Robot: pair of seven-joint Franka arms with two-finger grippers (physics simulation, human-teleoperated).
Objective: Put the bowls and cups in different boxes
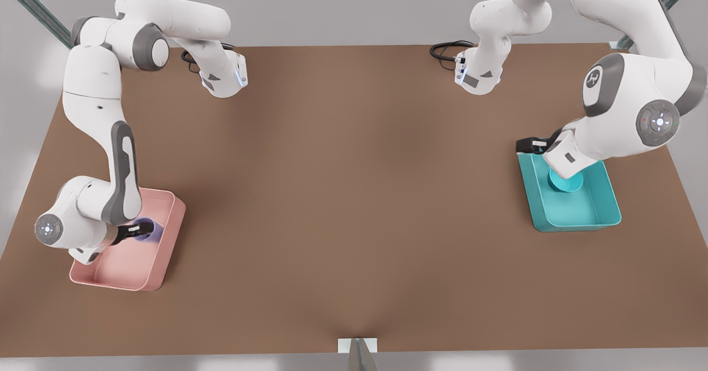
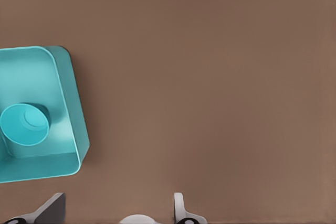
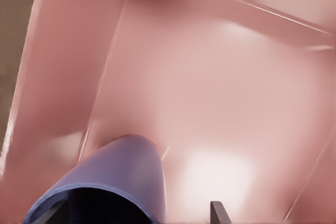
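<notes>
Your left gripper (image 1: 525,145) hung over the rim of the teal box (image 1: 600,213) at the front view's right, its fingers (image 2: 179,208) spread apart and holding nothing — the teal bowl (image 1: 566,182) sat inside that box, upright on its floor. Your right gripper (image 1: 145,228) was over the pink box (image 1: 166,249) at the front view's left, open at the lavender cup (image 3: 113,182), which was on the box floor. Both boxes stood well apart on the brown table (image 1: 354,194).
</notes>
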